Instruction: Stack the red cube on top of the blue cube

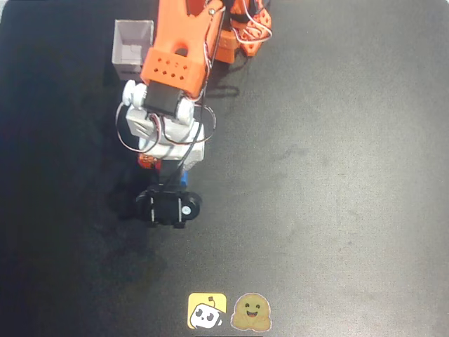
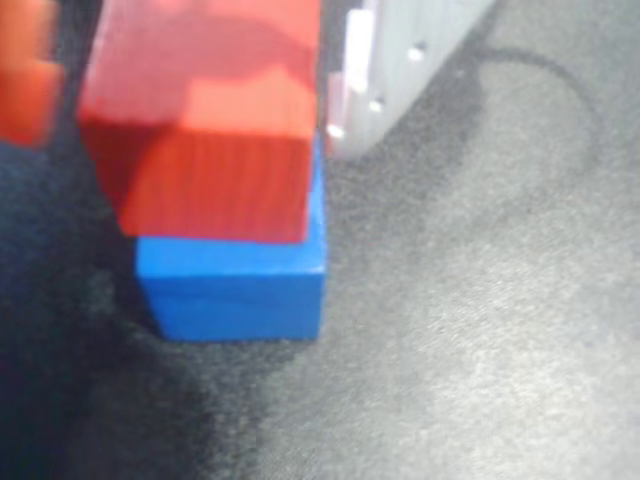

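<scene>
In the wrist view the red cube (image 2: 205, 130) rests on top of the blue cube (image 2: 235, 285), shifted slightly to the left, and the blue cube stands on the dark table. My gripper (image 2: 190, 60) straddles the red cube. The white finger (image 2: 400, 60) is against the cube's right side. The orange finger (image 2: 25, 70) stands off its left side with a dark gap between, so the gripper looks open. In the overhead view the arm (image 1: 172, 77) and its wrist cover the stack, and just a sliver of the blue cube (image 1: 184, 180) shows.
A white-grey open box (image 1: 133, 48) stands at the back left beside the arm's base. Two flat stickers, one yellow (image 1: 207, 311) and one brown (image 1: 251, 312), lie at the table's front edge. Dark tabletop (image 1: 330, 175) spreads to the right.
</scene>
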